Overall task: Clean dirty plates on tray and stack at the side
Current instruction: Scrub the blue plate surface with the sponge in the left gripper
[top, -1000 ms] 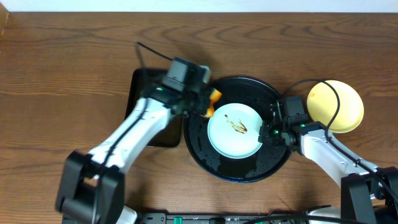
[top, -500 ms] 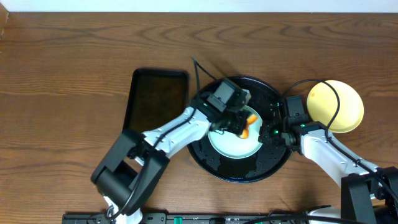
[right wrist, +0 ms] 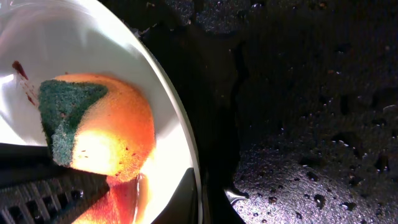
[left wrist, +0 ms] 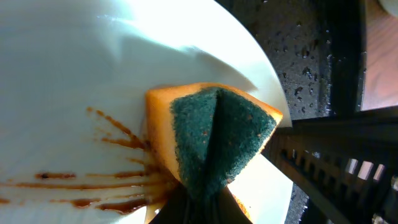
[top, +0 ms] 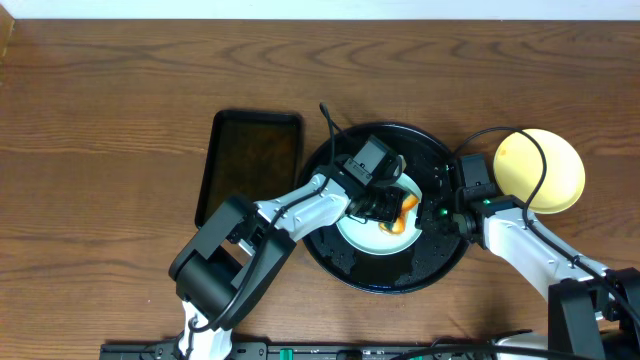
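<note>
The mint plate (top: 358,236) is set at the middle of the tray (top: 325,250). The sponge (top: 403,208) is clenched and squeezed in the left claw (top: 390,212) and is pressed onto the mint plate on the side toward the tray's right rim. The right claw (top: 441,213) is closed at that same side, and the mint plate's rim seems to be pinched by it, so the plate is steadied. Brown streaks (left wrist: 93,186) are seen just beside the sponge, their long axis running away from it toward the tray's middle. A wipe in that direction is judged to be called for, and the left arm is the one placed for it. A yellow plate (top: 540,170) is laid outside the tray's right rim.
</note>
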You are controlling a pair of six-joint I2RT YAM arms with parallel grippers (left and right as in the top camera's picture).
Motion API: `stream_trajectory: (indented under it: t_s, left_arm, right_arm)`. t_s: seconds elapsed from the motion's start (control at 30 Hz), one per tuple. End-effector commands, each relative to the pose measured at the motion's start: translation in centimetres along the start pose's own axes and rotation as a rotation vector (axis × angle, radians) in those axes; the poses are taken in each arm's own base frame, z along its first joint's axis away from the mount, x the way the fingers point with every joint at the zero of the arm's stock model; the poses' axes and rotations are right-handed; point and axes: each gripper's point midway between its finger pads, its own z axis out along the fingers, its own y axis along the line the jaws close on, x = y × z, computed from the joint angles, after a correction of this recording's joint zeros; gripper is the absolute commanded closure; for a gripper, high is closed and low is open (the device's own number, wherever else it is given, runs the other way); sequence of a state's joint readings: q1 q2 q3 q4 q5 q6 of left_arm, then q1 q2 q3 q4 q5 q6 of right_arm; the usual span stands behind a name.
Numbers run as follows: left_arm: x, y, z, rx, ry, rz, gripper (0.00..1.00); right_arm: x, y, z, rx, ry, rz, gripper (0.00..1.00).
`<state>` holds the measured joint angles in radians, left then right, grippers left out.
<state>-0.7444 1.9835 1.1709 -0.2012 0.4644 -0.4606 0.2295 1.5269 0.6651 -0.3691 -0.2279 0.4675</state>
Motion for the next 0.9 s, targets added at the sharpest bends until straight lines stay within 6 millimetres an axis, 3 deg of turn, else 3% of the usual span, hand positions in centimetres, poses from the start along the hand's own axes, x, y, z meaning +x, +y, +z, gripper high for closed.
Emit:
stream_trajectory:
  t_s: [0.0, 0.17, 0.43, 0.57, 0.77, 0.87]
  left_arm:
    - [-0.6, 4.6, 0.4, -0.224, -0.054, -0.034, 0.93]
    - [-2.3, 10.0, -2.6, -0.497, -0.154, -0.069, 0.93]
    - [-3.7, 11.8, -4.9, -0.526, -0.2, -0.121, 0.92]
    - [-1.6, 12.7, -5.1, -0.55, -0.124, -0.175, 0.93]
    - [4.1, 12.3, -5.2, -0.549, 0.117, -0.222, 0.93]
    - [4.9, 10.8, -4.6, -0.461, 0.164, -0.234, 0.92]
  right_arm:
    - [0.5, -0.2, 0.3, 0.023, 0.016, -0.001, 0.99]
    - [0.5, -0.2, 0.3, 0.024, 0.017, -0.001, 0.99]
    - [0.6, -0.3, 0.3, 0.026, 0.019, 0.0, 0.99]
    - [0.7, -0.4, 0.3, 0.028, 0.025, -0.003, 0.99]
    - [0.8, -0.4, 0.3, 0.03, 0.028, -0.009, 0.99]
    - [0.8, -0.4, 0.3, 0.031, 0.028, -0.009, 0.99]
